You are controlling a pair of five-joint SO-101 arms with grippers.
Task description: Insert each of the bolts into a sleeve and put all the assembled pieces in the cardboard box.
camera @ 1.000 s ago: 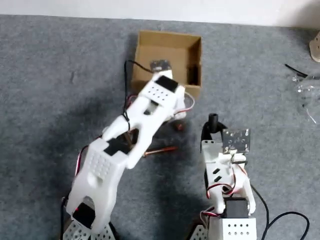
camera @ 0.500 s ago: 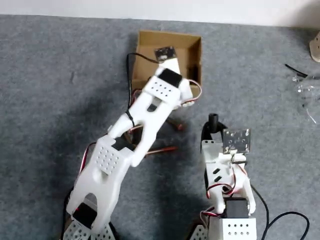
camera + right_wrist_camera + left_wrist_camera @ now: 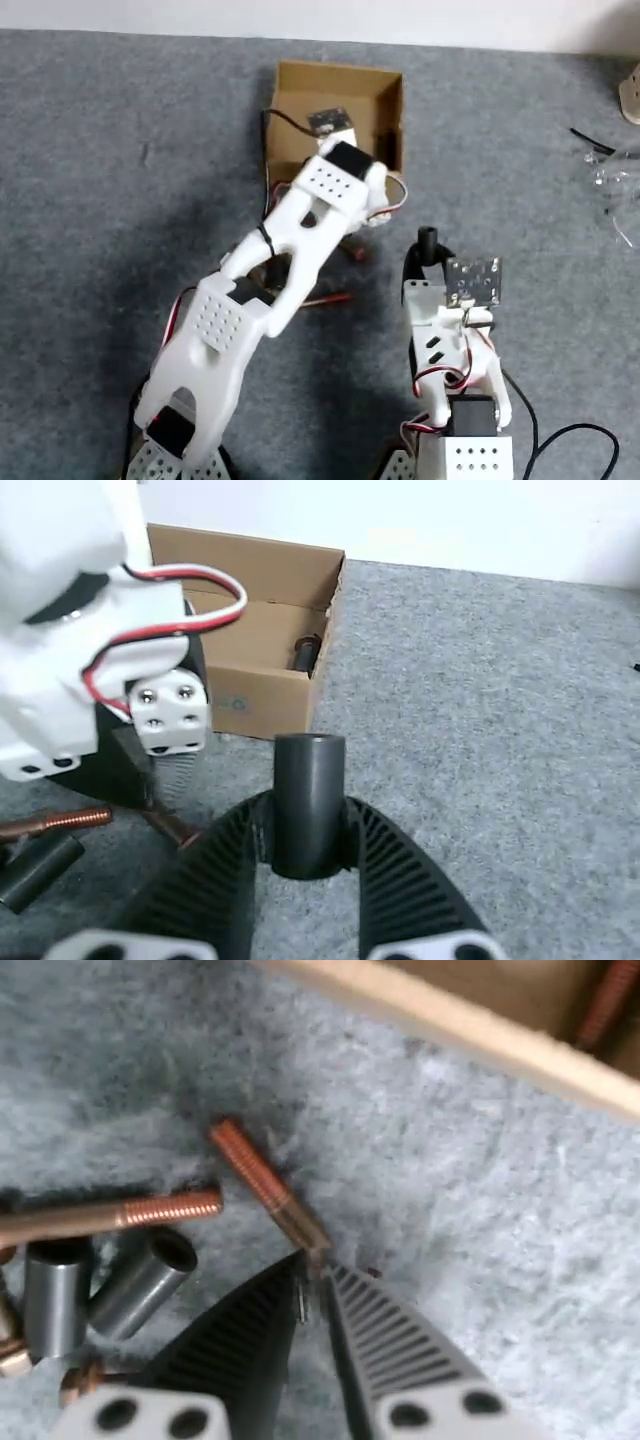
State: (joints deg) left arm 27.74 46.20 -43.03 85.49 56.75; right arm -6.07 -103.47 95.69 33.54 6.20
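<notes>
My left gripper is down on the carpet just in front of the cardboard box, its fingertips just starting to open at the head end of a copper bolt that lies flat. In the right wrist view the same gripper touches that bolt. Beside it lie a second bolt and two grey sleeves. My right gripper is shut on a dark sleeve held upright, right of the box's front. One assembled piece lies inside the box.
A loose bolt lies on the carpet under the left arm. Clear plastic bits and a black wire sit at the far right. Open grey carpet spreads to the left of the box and to the right of the right arm.
The left arm's wrist pushed out toward the box, then drew slightly back and right. The right arm with its sleeve has not moved.
</notes>
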